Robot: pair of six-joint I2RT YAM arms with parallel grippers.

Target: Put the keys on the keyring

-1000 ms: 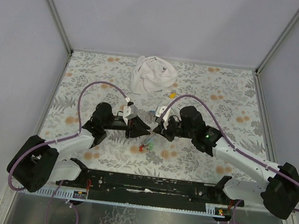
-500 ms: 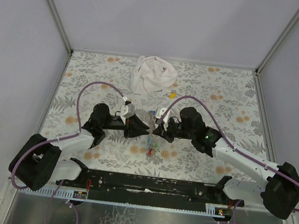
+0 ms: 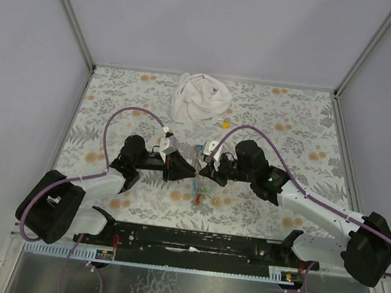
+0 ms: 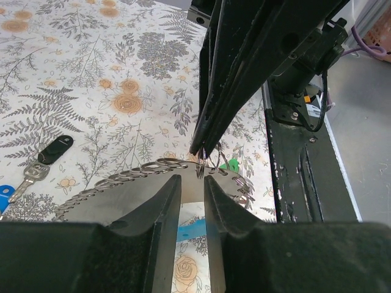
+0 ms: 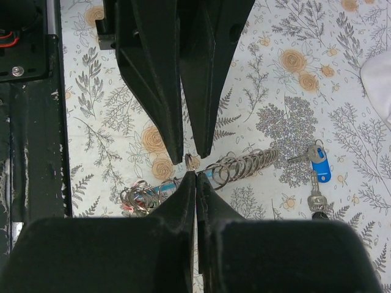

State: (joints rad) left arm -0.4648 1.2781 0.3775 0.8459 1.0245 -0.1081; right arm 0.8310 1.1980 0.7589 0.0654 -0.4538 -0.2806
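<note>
My right gripper is shut on the keyring, a small metal ring pinched upright at its tips above the table. My left gripper faces it tip to tip, open, with its two tips on either side of the ring and a narrow gap left. Below hang a string of linked metal rings and a blue piece. A blue-capped key lies further off. A green cap shows by the rings. In the top view both grippers meet over the keys.
A crumpled white cloth lies at the back of the floral table, with a small yellow item beside it. A black-capped key lies off to one side. The black rail runs along the near edge.
The left gripper has edged down, its tips flanking the ring held by the right gripper, and its jaws have narrowed a little. The right gripper stays shut.
</note>
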